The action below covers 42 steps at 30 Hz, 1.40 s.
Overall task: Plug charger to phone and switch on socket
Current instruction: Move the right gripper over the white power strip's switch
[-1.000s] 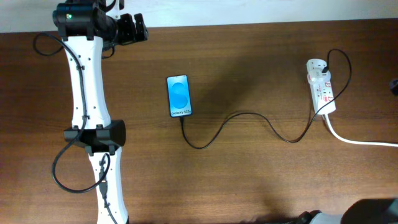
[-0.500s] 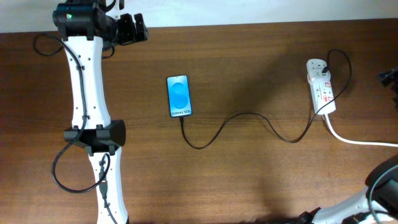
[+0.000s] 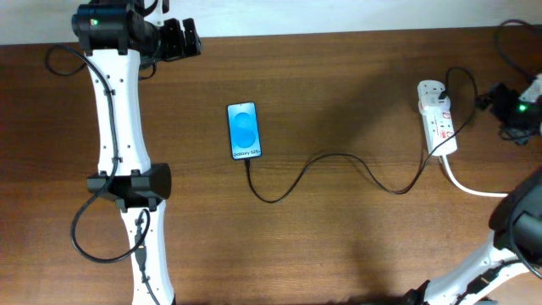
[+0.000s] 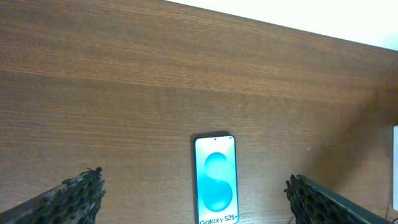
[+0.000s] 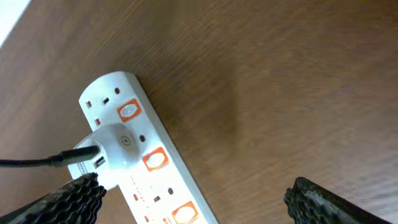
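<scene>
The phone (image 3: 244, 130) lies flat on the brown wooden surface (image 3: 339, 246), left of the middle, its blue screen facing up. The charger (image 3: 339, 158) snakes from the phone's text end across to the socket (image 3: 437, 117) at the far right; its tip sits against the phone's edge, though I can't tell whether it is fully seated. At the socket a white adapter (image 5: 121, 146) is plugged in between two orange-red switches (image 5: 129, 110), the black cable coming out of its side, and a thick white cord (image 3: 483, 191) runs off to the right. The left fingers (image 4: 71, 199) are spread wide above the phone, grasping nothing. The right fingers (image 5: 68, 199) hang just beside the socket, likewise parted and empty
</scene>
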Motion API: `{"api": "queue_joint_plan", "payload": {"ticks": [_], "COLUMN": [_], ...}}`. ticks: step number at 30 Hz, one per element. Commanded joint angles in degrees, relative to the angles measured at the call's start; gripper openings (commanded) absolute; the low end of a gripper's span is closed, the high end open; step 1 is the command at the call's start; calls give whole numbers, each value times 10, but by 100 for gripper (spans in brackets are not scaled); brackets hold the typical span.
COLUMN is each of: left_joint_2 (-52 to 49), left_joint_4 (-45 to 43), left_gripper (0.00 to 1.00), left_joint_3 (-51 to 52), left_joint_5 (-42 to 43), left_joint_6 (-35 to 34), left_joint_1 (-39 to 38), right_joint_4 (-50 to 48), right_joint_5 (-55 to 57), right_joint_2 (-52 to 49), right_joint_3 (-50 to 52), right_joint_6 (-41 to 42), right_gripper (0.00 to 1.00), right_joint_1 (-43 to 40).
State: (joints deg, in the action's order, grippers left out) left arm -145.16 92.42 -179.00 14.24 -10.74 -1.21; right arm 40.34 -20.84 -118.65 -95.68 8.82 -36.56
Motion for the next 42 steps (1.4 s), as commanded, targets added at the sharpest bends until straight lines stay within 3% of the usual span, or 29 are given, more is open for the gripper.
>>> {"api": "queue_joint_plan", "payload": {"ticks": [1,42], "left_joint_2": [13,13], "left_joint_4": [1,1], "left_gripper": [99,99], "left_joint_3": [-2,-2], "left_joint_5": [-6,-6], "left_joint_6": [-1,-1], "left_joint_1": [-1,-1], "right_joint_4": [-14,0], "right_joint_5": [49,46], "right_joint_2": [-17,-116], "right_joint_3": [-8,-7], "right_joint_6": [-4,-14], "right_gripper": [98,98], "right_joint_1": [25,63]}}
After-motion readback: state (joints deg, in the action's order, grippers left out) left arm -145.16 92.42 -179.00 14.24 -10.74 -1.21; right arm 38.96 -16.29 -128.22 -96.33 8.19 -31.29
